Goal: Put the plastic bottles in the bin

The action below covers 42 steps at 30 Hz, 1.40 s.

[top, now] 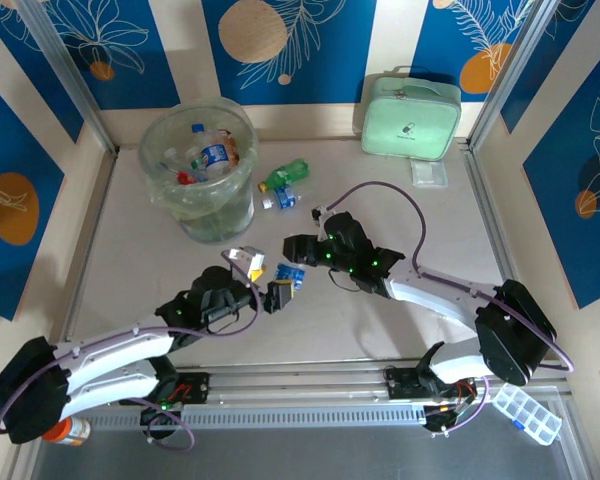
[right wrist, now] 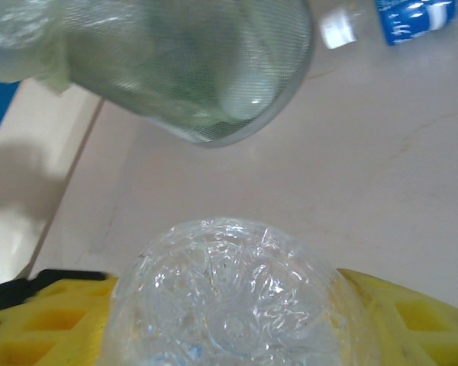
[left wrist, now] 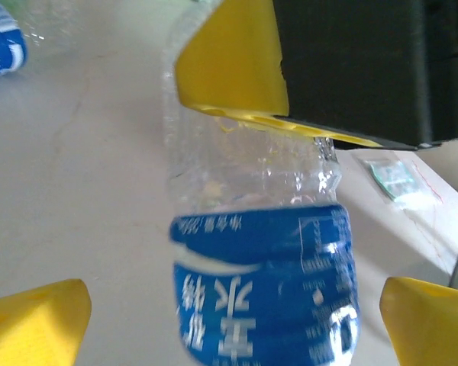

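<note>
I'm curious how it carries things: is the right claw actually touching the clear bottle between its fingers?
Touching. In the right wrist view the right claw has its yellow fingers pressed against both sides of the clear bottle.

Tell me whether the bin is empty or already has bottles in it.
Not empty: looking down into the bin, several bottles lie inside, one with a blue label.

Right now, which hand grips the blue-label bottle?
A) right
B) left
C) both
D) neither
A: the right hand clamps the bottle on both sides, while the left hand stands open, clear of it.
</note>
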### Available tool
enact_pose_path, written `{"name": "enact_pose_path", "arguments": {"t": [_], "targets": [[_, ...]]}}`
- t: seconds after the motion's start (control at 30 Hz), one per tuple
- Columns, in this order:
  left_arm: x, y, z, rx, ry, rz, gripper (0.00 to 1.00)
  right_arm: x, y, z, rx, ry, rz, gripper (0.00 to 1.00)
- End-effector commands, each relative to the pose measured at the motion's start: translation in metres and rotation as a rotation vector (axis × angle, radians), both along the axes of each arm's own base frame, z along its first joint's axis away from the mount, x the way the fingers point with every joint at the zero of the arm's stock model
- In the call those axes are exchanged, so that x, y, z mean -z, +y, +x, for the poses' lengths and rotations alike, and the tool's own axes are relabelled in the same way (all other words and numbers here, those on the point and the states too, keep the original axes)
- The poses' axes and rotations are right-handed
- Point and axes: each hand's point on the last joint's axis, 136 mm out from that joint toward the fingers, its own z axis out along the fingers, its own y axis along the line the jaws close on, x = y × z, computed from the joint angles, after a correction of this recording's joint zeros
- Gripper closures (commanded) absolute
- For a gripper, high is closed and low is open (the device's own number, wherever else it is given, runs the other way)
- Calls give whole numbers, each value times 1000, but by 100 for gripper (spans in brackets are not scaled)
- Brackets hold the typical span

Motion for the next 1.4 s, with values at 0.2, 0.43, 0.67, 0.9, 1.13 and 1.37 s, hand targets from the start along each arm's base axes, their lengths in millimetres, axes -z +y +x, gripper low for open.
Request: {"name": "enact_pose_path", "arguments": {"t": [0.2, 0.43, 0.67, 0.9, 1.13, 1.37], "targets": [[-24, -29, -9, 144, 10, -109, 8, -26, 26, -23, -155, -78, 93, 57], [-24, -21, -3, 109, 15, -96, 35, -26, 30, -28, -161, -85, 92, 57], [-23, -24, -5, 135, 17, -102, 52, -21, 29, -26, -133, -99, 60, 50], [-18, -17, 0, 87, 12, -75, 56, -24, 20, -24, -78, -157, 10, 0], [-20, -6, 4, 32, -16, -53, 58, -31, -10, -17, 53, -246, -14, 1], [-28, 3, 5, -3, -40, -50, 58, -39, -25, -16, 102, -316, -19, 0]]}}
